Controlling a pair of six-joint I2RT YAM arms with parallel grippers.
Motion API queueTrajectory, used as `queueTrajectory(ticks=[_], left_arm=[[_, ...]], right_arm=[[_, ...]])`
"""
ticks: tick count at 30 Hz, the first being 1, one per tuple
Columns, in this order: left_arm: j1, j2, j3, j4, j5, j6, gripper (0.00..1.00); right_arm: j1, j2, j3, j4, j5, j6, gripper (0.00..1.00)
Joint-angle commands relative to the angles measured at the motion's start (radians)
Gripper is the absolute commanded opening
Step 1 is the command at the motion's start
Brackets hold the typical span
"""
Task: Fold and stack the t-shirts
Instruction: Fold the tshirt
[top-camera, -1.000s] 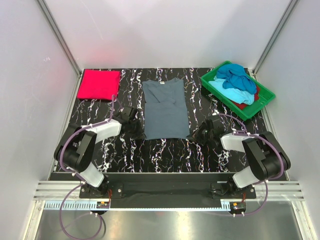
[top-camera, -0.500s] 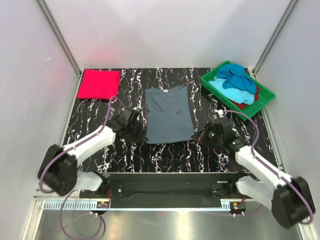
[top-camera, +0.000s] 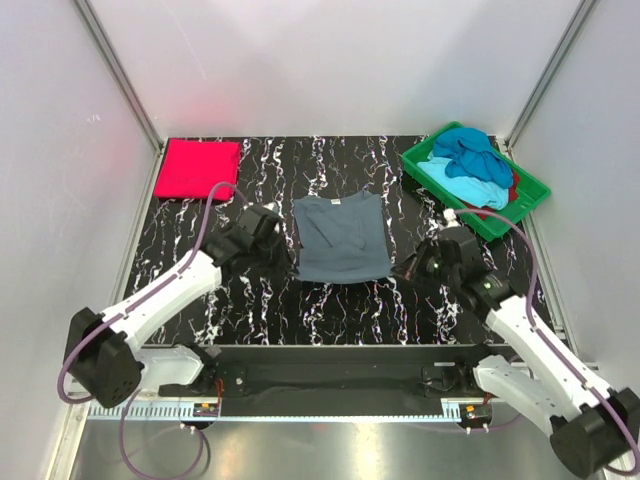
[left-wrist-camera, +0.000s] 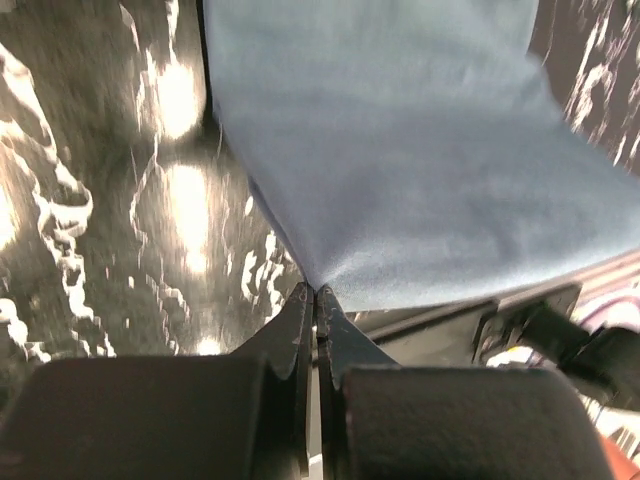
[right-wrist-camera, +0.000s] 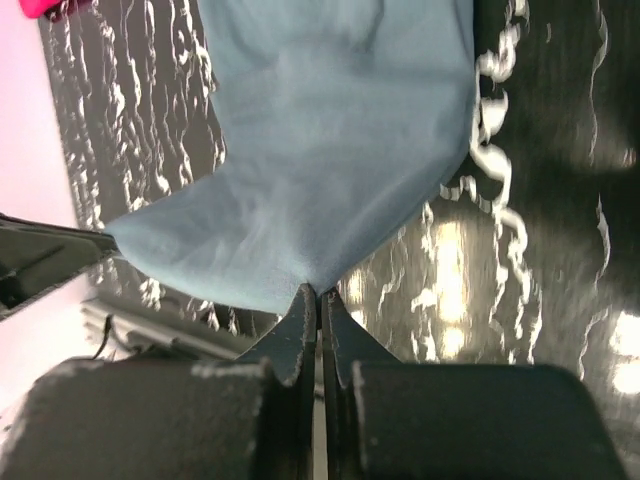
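A slate grey-blue t-shirt (top-camera: 340, 238) lies in the middle of the black marbled table, collar at the far end. My left gripper (top-camera: 285, 250) is shut on its near left corner and my right gripper (top-camera: 399, 268) is shut on its near right corner. Both hold the hem raised off the table. In the left wrist view the cloth (left-wrist-camera: 400, 150) fans out from the pinched gripper tips (left-wrist-camera: 315, 290). The right wrist view shows the same, with the shirt (right-wrist-camera: 330, 150) spreading from the gripper (right-wrist-camera: 318, 290). A folded red-pink t-shirt (top-camera: 197, 168) lies at the far left.
A green tray (top-camera: 420, 170) stands at the far right corner. It holds a crumpled dark blue shirt (top-camera: 465, 150), a turquoise one (top-camera: 470, 185) and a red one (top-camera: 495, 207). White walls close in the table on three sides.
Both arms have drawn back toward their bases, carrying the grey-blue shirt's near hem up and toward the table's near edge. The shirt now looks shorter on the table.
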Motion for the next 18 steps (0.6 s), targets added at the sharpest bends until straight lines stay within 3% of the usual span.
queueTrajectory(ticks=[1, 6, 18], left_arm=[[0.066, 0.094, 0.132, 0.002, -0.014, 0.062, 0.0], [0.154, 0.22, 0.357, -0.007, 0.02, 0.133, 0.0], [0.339, 0.74, 0.928, -0.063, 0.216, 0.201, 0.0]], right_arm=[[0.006, 0.118, 0.153, 0.022, 0.086, -0.13, 0.0], [-0.011, 0.329, 0.342, 0.04, 0.11, -0.232, 0.0], [-0.172, 0.806, 0.775, 0.062, -0.088, -0.356, 0.02]])
